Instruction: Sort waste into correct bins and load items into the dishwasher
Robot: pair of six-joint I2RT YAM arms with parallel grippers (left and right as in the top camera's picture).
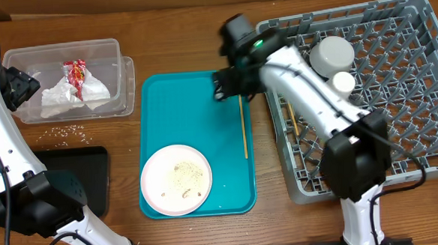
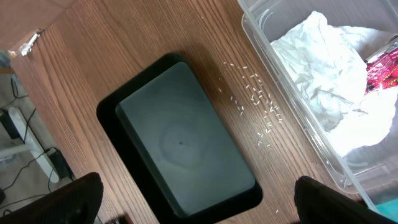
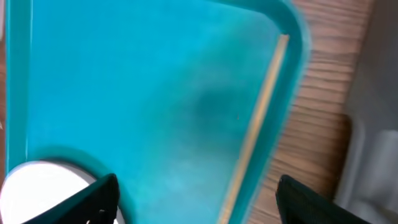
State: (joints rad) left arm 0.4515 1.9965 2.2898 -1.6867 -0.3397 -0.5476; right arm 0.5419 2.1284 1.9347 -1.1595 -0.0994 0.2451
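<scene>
A clear tub (image 1: 119,71) at the back left holds a crumpled white napkin (image 1: 67,99) and a red-and-white wrapper (image 1: 76,72). Loose rice grains (image 1: 68,131) lie on the wood between it and the black tray (image 1: 83,178). My left gripper (image 2: 199,190) hangs open above the black tray (image 2: 186,143), holding nothing. On the teal tray, a white plate (image 1: 175,179) carries crumbs and one chopstick (image 1: 243,129) lies along the right edge. My right gripper (image 3: 199,193) is open and holds nothing over that tray, with the chopstick (image 3: 261,112) just to its right. The grey dish rack (image 1: 407,128) holds white cups (image 1: 332,54).
The teal serving tray (image 1: 173,102) sits mid-table between the tub and the rack. A thin wooden stick (image 1: 293,123) rests in the rack's left rows. My right arm (image 1: 307,88) reaches across the rack's left side. The rack's near right part has bare pegs.
</scene>
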